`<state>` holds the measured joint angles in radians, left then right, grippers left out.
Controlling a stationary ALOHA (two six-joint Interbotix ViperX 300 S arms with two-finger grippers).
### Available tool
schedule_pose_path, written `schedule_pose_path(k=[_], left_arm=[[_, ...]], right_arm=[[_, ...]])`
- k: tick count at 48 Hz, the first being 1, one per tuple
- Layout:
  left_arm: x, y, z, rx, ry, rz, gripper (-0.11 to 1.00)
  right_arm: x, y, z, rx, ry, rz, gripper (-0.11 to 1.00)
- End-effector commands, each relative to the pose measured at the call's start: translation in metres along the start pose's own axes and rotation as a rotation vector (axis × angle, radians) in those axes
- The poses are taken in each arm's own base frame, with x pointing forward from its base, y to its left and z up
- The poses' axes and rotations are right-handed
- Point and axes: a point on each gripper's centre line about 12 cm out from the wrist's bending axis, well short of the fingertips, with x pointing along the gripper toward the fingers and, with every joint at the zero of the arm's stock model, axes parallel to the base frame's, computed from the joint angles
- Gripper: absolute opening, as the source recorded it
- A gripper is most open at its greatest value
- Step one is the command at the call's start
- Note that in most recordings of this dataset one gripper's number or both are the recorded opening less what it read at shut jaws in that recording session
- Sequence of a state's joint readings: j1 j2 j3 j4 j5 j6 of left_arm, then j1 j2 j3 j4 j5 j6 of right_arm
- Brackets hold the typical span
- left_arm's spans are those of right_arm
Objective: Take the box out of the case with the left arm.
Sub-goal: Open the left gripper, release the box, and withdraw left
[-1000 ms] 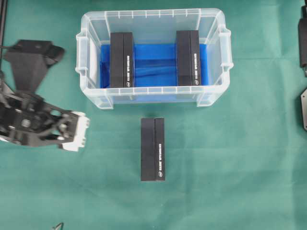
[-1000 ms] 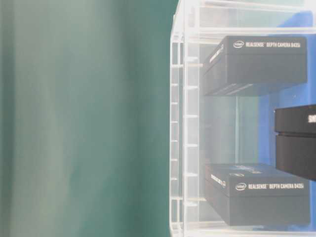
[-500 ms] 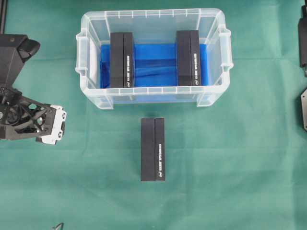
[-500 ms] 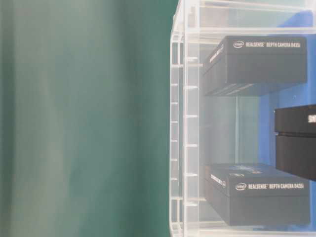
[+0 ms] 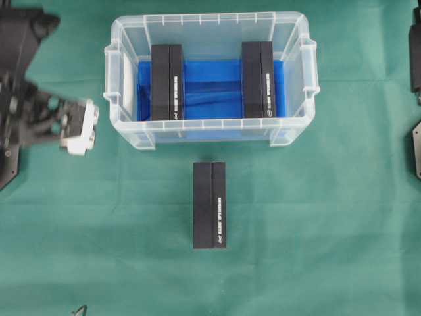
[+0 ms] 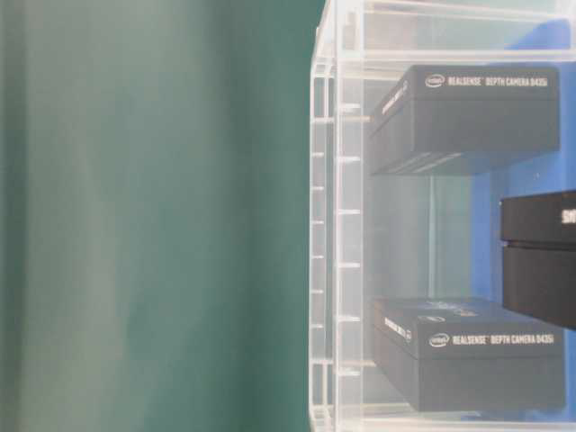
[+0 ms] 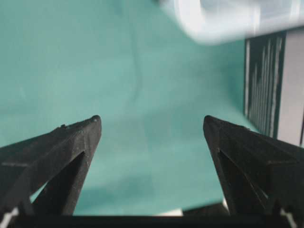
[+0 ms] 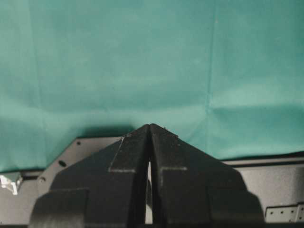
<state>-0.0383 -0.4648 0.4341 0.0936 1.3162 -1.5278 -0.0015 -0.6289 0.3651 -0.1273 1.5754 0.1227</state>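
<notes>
Boxes [image 5: 167, 81] sit in the case [image 5: 209, 26]; left gripper [image 5: 84, 128] hovers beside it, spread empty.

There was 1 clear plastic case [image 5: 209, 135] on 1 green cloth [image 5: 316, 230]. Black boxes numbered 3 in all: 2 stood inside the case, a left box [image 5: 167, 82] and a right box [image 5: 257, 79], and 1 box [image 5: 209, 205] lay outside on the cloth. There was 1 blue lining [image 5: 212, 89] on the case floor. The case had 2 side handles. Grippers numbered 2: the left gripper [image 7: 151, 124] and the right gripper [image 8: 149, 127].
</notes>
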Motion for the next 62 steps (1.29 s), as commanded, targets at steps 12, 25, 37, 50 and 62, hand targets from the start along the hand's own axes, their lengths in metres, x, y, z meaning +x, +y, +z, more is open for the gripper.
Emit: schedule_pose_path(k=[12,25,37,50,62], left_arm=[[-0.008,0.004,0.06,-0.012,-0.07,-0.005,0.88],[-0.008,0.012,0.083,-0.005,-0.092,0.009,0.88],[-0.007,0.012,0.082,-0.018,-0.075,0.004,0.88],[-0.006,0.011,0.08,-0.018,-0.072,0.004,0.88],[-0.006,0.01,0.078,-0.012,-0.07,0.001,0.88]], right_arm=[[-0.006,-0.001,0.002,0.001,-0.021,0.001,0.0],[-0.006,-0.001,0.002,0.001,-0.02,-0.001,0.0],[-0.006,-0.001,0.002,0.001,-0.021,0.001,0.0],[-0.006,-0.001,0.002,0.001,-0.021,0.001,0.0],[-0.006,-0.001,0.002,0.001,-0.02,0.001,0.0]])
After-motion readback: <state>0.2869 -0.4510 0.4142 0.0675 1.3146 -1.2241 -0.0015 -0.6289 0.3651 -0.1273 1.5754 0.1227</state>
